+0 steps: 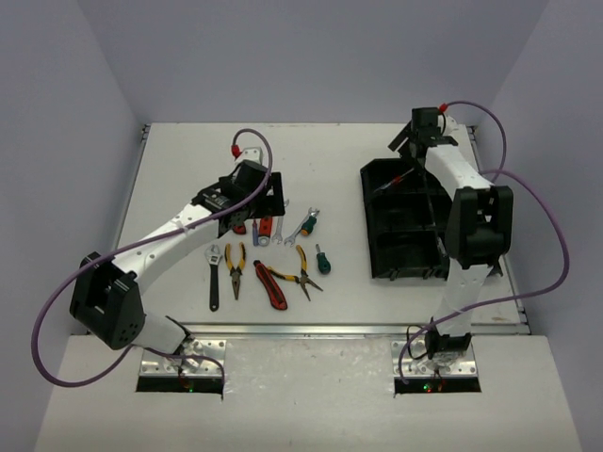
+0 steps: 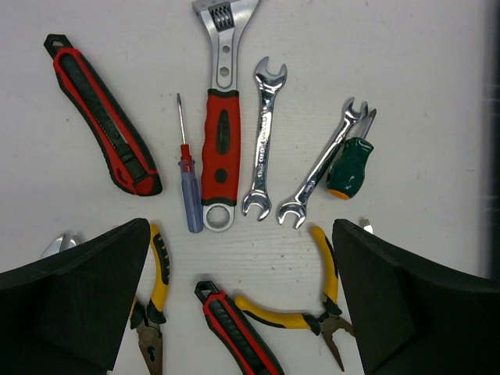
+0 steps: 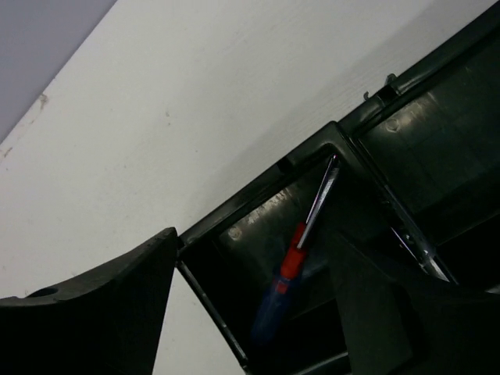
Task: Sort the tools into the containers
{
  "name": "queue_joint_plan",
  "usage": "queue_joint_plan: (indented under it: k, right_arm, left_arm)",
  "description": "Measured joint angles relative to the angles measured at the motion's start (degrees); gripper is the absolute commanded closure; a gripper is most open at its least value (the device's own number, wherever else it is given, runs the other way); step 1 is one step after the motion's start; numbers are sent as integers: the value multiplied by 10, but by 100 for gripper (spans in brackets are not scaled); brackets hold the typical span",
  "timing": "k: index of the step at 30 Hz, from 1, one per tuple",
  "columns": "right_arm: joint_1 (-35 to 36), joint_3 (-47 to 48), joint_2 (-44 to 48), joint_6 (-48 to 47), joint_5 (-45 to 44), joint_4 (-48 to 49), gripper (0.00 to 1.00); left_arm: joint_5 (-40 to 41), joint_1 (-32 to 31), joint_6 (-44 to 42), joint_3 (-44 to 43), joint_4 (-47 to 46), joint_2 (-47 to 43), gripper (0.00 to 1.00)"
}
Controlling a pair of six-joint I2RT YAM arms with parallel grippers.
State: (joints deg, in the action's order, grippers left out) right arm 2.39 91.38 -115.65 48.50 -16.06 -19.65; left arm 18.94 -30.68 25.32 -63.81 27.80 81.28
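Observation:
The tools lie in a loose cluster on the white table under my left gripper (image 2: 242,308), which hangs open above them and holds nothing. Below it I see a red-handled wrench (image 2: 221,137), two silver wrenches (image 2: 263,144), a blue and red screwdriver (image 2: 189,195), a green screwdriver (image 2: 349,168), red utility knives (image 2: 101,125) and yellow pliers (image 2: 312,316). My right gripper (image 3: 250,312) is open over the far corner compartment of the black tray (image 1: 370,221). Another blue and red screwdriver (image 3: 287,277), blurred, sits loose in that compartment between the fingers.
A silver metal piece (image 3: 418,250) shows in the neighbouring compartment. In the top view more pliers (image 1: 235,266), a knife (image 1: 269,287) and a dark-handled wrench (image 1: 214,278) lie nearer the table's front edge. Purple cables loop beside both arms.

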Motion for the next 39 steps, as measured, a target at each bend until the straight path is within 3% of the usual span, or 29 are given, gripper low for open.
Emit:
queue_joint_plan:
  k: [6, 9, 12, 19, 25, 39]
  right_arm:
    - [0, -18, 63, -17, 10, -1, 18]
    - [0, -22, 125, -38, 44, -8, 19]
    - [0, -41, 202, -65, 108, -10, 23]
    - [7, -143, 332, -103, 246, -6, 25]
    - [12, -214, 352, -119, 299, -27, 26]
    - [12, -216, 358, -123, 343, -29, 29]
  left_arm:
    - [1, 0, 1, 13, -13, 32, 0]
    - [0, 0, 1, 22, -23, 64, 8]
    - [-1, 1, 4, 27, -27, 109, 34]
    - [-4, 21, 8, 28, -35, 172, 56]
    - [-12, 61, 14, 32, -56, 178, 63]
    - [-44, 71, 20, 31, -79, 211, 75]
